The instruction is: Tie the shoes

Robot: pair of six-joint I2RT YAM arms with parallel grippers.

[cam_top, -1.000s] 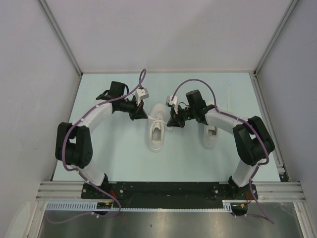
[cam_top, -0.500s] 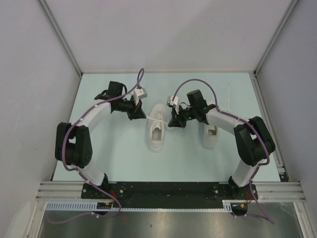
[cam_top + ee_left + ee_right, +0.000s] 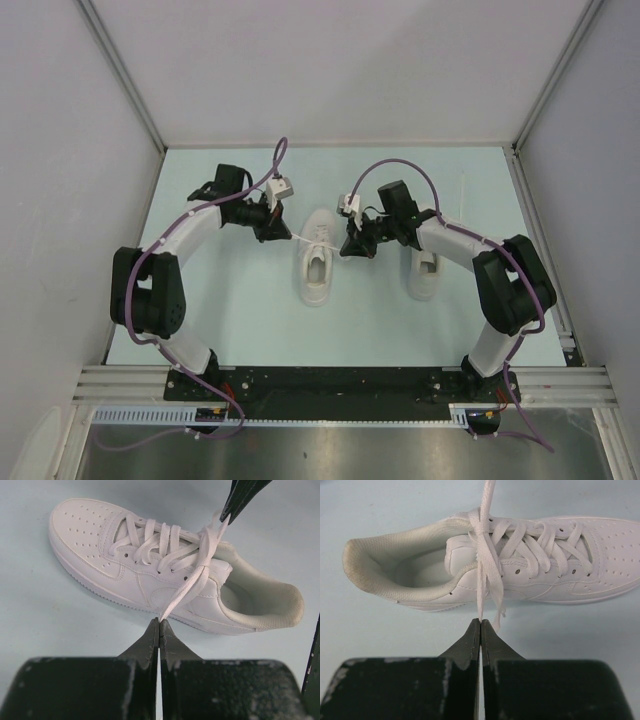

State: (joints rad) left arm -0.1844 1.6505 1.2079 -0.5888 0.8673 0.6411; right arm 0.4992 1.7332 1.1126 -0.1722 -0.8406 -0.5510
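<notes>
Two white sneakers stand on the pale table. The left shoe (image 3: pixel 317 257) lies between my grippers, toe to the far side; the right shoe (image 3: pixel 425 272) lies partly under the right arm. My left gripper (image 3: pixel 283 233) is shut on one white lace end (image 3: pixel 187 587), pulled taut to the left. My right gripper (image 3: pixel 347 246) is shut on the other lace end (image 3: pixel 481 592), pulled to the right. The laces cross in a tightened knot over the tongue (image 3: pixel 476 526). The left shoe fills the left wrist view (image 3: pixel 150 575) and the right wrist view (image 3: pixel 520 565).
Grey walls enclose the table (image 3: pixel 220 310) on three sides. The black base rail (image 3: pixel 340 385) runs along the near edge. Purple cables (image 3: pixel 285 160) loop above both wrists.
My left gripper has moved a little further left, drawing its lace tighter. The right gripper has barely moved.
</notes>
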